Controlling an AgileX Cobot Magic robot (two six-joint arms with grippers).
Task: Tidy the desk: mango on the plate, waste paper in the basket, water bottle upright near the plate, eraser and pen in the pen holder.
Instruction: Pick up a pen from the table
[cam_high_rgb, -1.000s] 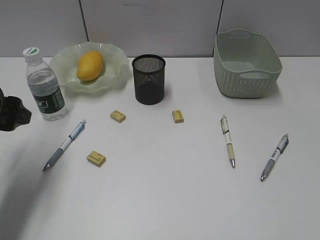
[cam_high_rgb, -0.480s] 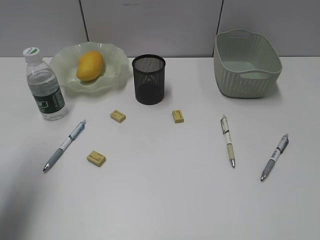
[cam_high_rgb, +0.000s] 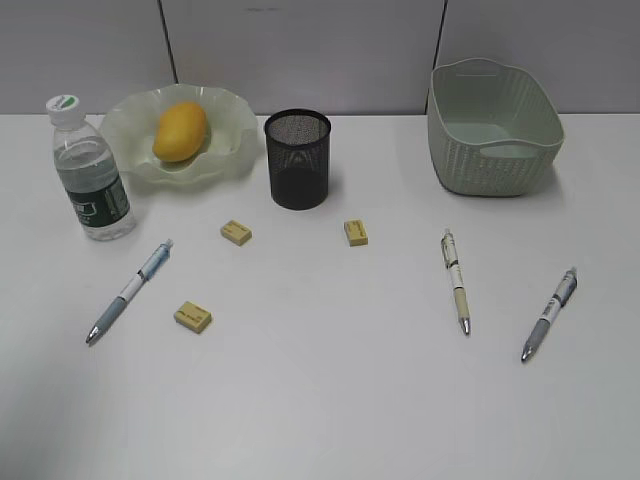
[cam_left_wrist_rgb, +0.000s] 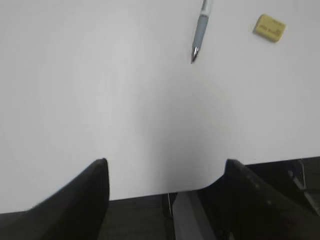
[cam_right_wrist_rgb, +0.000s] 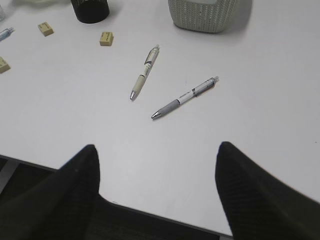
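Observation:
The mango lies on the wavy green plate. Left of it the water bottle stands upright. The black mesh pen holder stands mid-desk and the basket at the back right. Three erasers and three pens lie loose on the desk. The waste paper is out of view. My left gripper hangs open over the desk's near left corner, short of a pen and an eraser. My right gripper is open and empty above the front edge, with two pens ahead.
Neither arm shows in the exterior view. The desk's front edge and the dark space below it show in both wrist views. A grey partition wall stands behind the desk.
The left arm, seen at the exterior view's left edge beside the bottle one second ago, has drawn back out of that view. Nothing on the desk has moved.

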